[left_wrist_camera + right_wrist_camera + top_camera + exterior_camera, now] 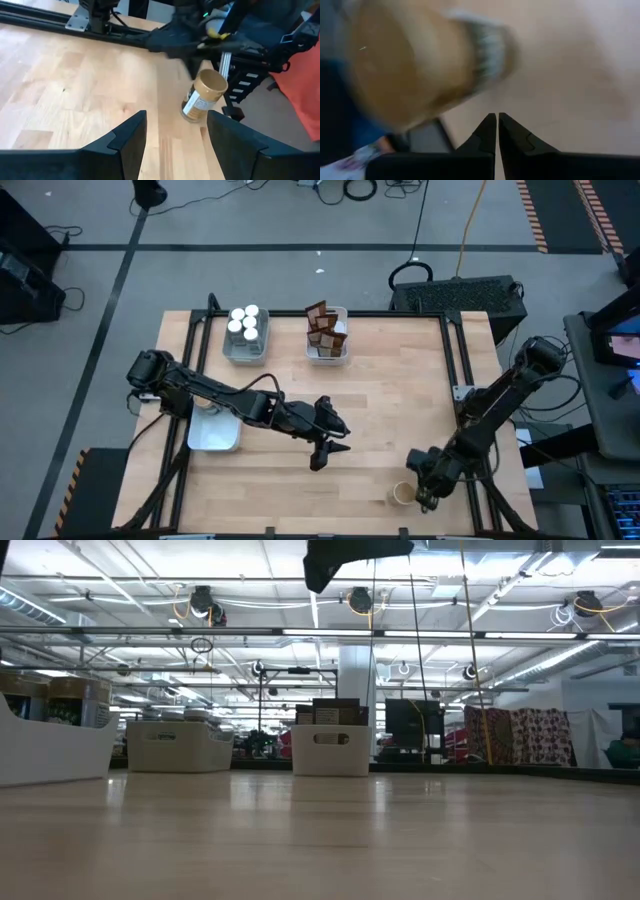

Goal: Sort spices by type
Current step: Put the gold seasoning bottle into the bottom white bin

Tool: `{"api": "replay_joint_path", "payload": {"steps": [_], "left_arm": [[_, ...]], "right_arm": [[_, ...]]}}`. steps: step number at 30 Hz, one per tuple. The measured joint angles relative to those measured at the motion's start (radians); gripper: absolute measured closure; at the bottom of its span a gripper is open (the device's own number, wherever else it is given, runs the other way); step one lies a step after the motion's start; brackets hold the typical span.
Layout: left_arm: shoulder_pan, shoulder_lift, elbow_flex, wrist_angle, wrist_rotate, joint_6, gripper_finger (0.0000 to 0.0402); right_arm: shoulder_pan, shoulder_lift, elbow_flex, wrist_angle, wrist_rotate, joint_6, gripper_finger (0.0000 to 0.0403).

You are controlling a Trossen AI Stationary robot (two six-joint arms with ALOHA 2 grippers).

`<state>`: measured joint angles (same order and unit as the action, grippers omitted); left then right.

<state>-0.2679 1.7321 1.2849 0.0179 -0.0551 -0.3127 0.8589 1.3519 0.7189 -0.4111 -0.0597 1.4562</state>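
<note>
Sorting nearly complete. White-topped jars are sitting in the left far tray; brown packets are filling the neighbouring tray. A third tray is waiting under my left arm. One tan-topped jar is standing on the tabletop, beside my right hand, fingers together. My left hand is hovering mid-table, fingers apart, empty.

Grey floor with cables around a wooden table; high ceiling with strip lights.
</note>
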Motion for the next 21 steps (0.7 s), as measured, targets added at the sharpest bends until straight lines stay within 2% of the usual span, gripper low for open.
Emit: {"api": "replay_joint_path", "payload": {"steps": [4,9,21], "left_arm": [[0.001,0.000,0.000,-0.015,0.000,0.000,0.0189],[0.001,0.000,0.000,-0.015,0.000,0.001,0.0189],[0.001,-0.001,0.000,-0.081,0.055,0.002,0.0189]], "right_arm": [[0.060,0.003,0.001,0.121,0.022,0.036,0.0403],[0.113,0.028,0.000,0.154,0.151,0.104,0.0403],[0.082,0.157,0.000,0.293,0.253,0.058,0.0403]]}}
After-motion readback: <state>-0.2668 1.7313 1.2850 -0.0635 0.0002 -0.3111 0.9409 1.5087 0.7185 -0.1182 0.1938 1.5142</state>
